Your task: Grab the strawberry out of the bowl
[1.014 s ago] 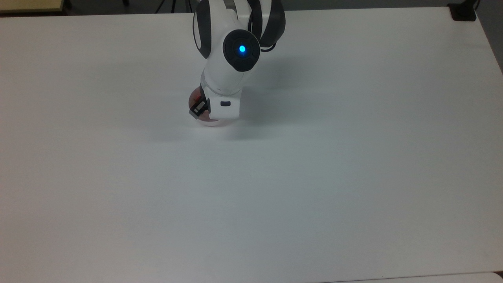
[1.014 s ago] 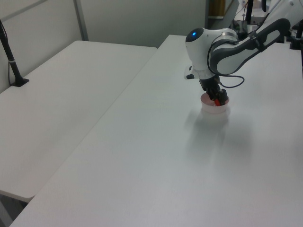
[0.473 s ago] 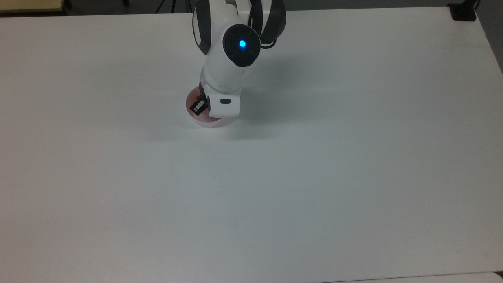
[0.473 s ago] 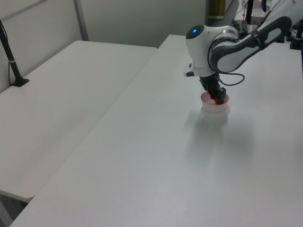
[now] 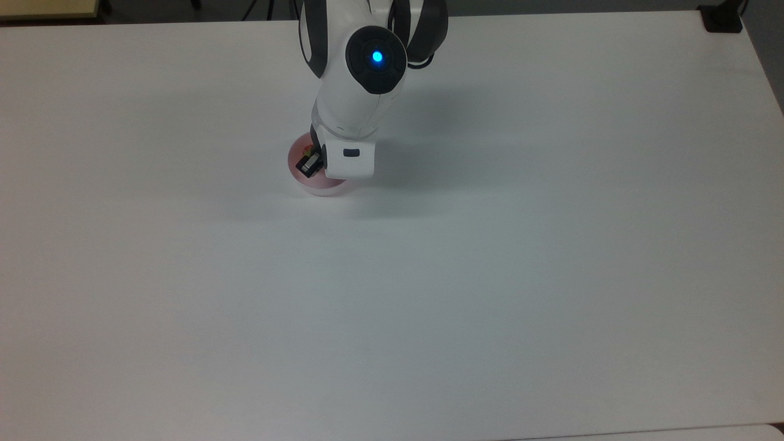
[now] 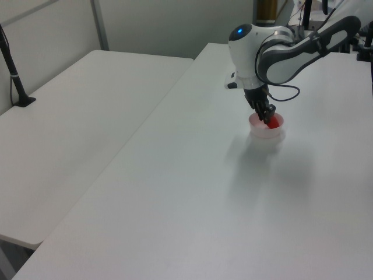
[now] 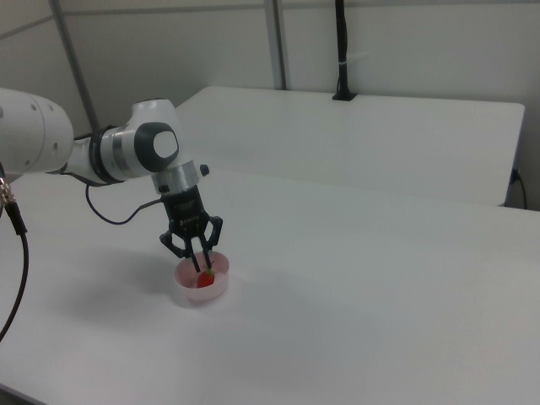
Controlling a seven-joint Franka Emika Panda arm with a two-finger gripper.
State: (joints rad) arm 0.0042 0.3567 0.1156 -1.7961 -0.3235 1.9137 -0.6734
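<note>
Overhead, the top view shows a wide white table (image 5: 490,275) with a matte, unmarked surface running almost edge to edge. The arm (image 5: 367,67) reaches in from the far edge, a blue light glowing on its dark round cap. Its white wrist block hangs over the pale pink bowl (image 5: 298,156), which stands left of centre in the far half of the table; a crescent of pink rim shows at the top view's left of the wrist. A soft shadow spreads to the top view's right of the bowl. A dark clamp base (image 5: 723,18) sits at the far right corner.

Next, the left view looks along the table from one end. The bowl (image 6: 266,129) stands toward the far right, and the gripper (image 6: 267,116) points down into it, fingers apart just above the red strawberry (image 6: 272,122), which lies below the rim inside the bowl. A 2nd white table (image 6: 76,122) adjoins on the left view's left, with a black post (image 6: 13,70) standing on its far left edge. Plain grey partition walls close the room behind.

Finally, the right view shows the arm coming from the right view's left, a black cable looping beneath it. The gripper (image 7: 202,263) descends into the bowl (image 7: 200,289), fingers parted above the strawberry (image 7: 209,276), red with a touch of green. Another white table (image 7: 380,135) lies beyond, carrying a black post (image 7: 341,51), with grey panelled walls behind.
</note>
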